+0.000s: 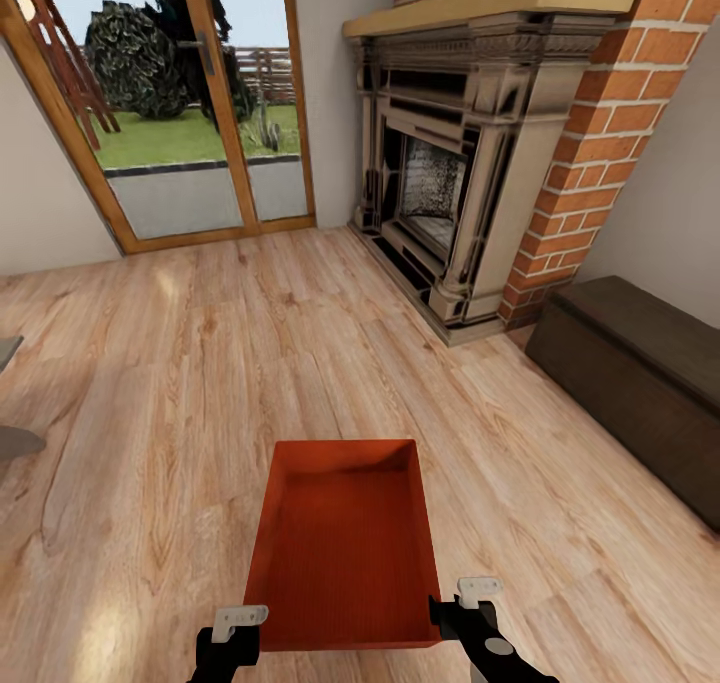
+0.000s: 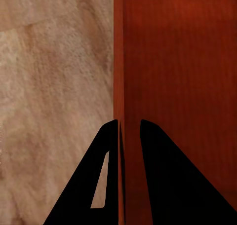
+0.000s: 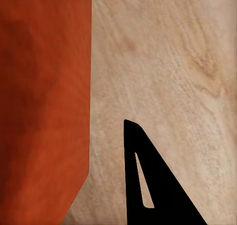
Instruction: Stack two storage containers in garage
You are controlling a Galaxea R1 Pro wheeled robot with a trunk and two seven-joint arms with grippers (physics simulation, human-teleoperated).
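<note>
- Bin [image 1: 345, 548], orange-red and open-topped, is carried low between both arms, over the wood floor [image 1: 200, 363].
- Left fingers [image 2: 129, 136] straddle the bin's left wall, one pad outside, one inside, pinched on it.
- Right fingers [image 1: 478, 595] sit at the bin's right near corner. The right wrist view shows one finger [image 3: 148, 185] just outside the wall, with the other hidden, so I cannot tell whether they are clenched.
- Holding opposite walls probably keeps the bin level for the drive.
- Ahead of the fingers stand a brick fireplace [image 1: 470, 163], glass doors [image 1: 190, 103] and a dark chest [image 1: 640, 373]. This is the living room, and the garage run is not yet done.
</note>
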